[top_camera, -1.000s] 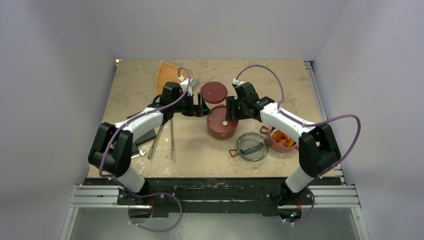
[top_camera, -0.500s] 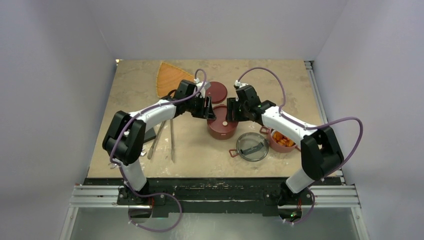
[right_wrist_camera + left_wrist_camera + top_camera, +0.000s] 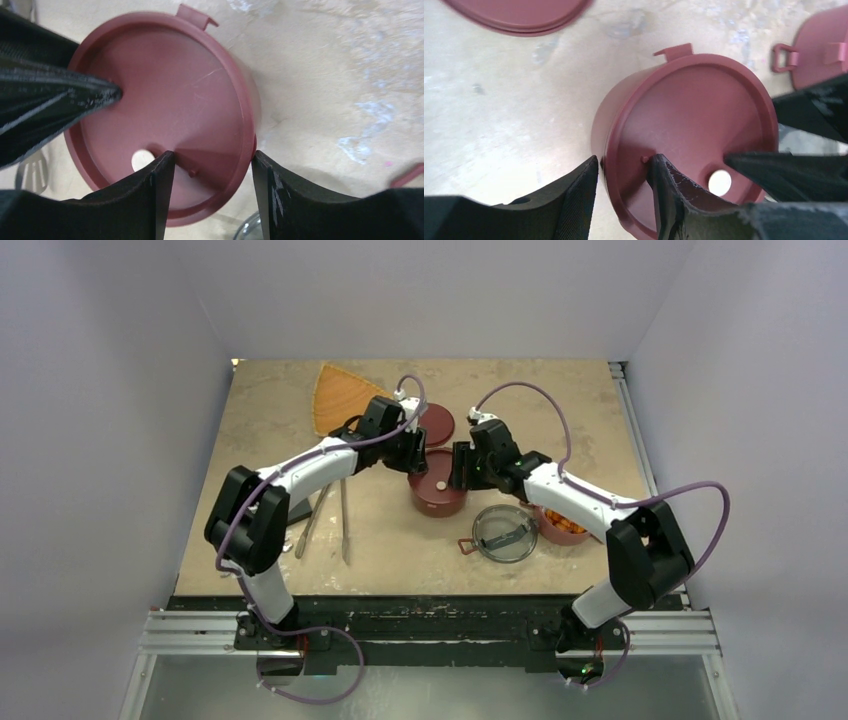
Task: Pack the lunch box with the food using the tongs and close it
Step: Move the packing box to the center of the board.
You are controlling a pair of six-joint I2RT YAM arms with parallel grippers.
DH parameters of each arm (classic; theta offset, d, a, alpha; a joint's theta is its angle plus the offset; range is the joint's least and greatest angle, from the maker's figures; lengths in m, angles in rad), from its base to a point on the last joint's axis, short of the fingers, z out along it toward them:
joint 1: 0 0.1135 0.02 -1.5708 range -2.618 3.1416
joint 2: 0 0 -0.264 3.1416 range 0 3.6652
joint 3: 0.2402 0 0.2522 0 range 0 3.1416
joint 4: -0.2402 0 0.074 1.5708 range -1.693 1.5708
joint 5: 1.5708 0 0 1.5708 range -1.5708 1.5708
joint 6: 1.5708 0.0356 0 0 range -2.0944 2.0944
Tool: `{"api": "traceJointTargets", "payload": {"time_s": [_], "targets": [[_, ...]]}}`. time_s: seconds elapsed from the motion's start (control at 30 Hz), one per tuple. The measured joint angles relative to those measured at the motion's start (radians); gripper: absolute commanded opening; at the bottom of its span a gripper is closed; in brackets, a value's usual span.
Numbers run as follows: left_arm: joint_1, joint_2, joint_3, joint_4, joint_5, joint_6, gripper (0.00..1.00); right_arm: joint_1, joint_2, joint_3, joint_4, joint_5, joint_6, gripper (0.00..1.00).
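One lunch box bowl (image 3: 438, 502) stands mid-table with a dark-red disc lid (image 3: 694, 110) on it, and a white round valve is set in that lid. My left gripper (image 3: 415, 458) is partly closed over the bowl's left rim (image 3: 624, 160), one finger against the outer wall and the other on the lid. My right gripper (image 3: 458, 470) is open and straddles the opposite rim (image 3: 211, 155), its outer finger touching the edge. A second bowl (image 3: 566, 525) holding orange food sits at the right, partly under the right arm. The tongs (image 3: 344, 525) lie left of the bowl.
A second dark-red disc lid (image 3: 436, 420) lies behind the bowl, next to the orange fan-shaped tray (image 3: 340, 398). The smoky clear lid (image 3: 503, 533) rests in front right of the bowl. A short wrench (image 3: 280, 543) lies by the left arm.
My left gripper has partly closed at the bowl's left rim. The right gripper has shifted slightly. The bowl has slid a little to the left.
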State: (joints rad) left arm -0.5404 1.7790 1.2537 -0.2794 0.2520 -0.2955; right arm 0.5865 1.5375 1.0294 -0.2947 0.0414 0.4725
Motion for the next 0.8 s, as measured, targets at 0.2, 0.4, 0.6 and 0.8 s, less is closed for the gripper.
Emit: {"api": "traceJointTargets", "payload": {"time_s": [0.2, 0.4, 0.6, 0.8], "targets": [[0.037, -0.045, -0.031, -0.001, -0.117, 0.026, 0.44, 0.084, 0.001, -0.009, 0.026, -0.043, 0.071, 0.58], [0.114, -0.046, -0.033, -0.009, -0.072, 0.026, 0.46, 0.160, 0.011, -0.009, 0.090, -0.056, 0.158, 0.61], [0.135, -0.059, -0.042, -0.007, -0.103, 0.034, 0.56, 0.190, -0.006, -0.008, 0.075, -0.056, 0.193, 0.67], [0.141, -0.113, -0.085, -0.021, -0.161, 0.073, 0.76, 0.192, -0.110, 0.055, -0.019, 0.012, 0.193, 0.73]]}}
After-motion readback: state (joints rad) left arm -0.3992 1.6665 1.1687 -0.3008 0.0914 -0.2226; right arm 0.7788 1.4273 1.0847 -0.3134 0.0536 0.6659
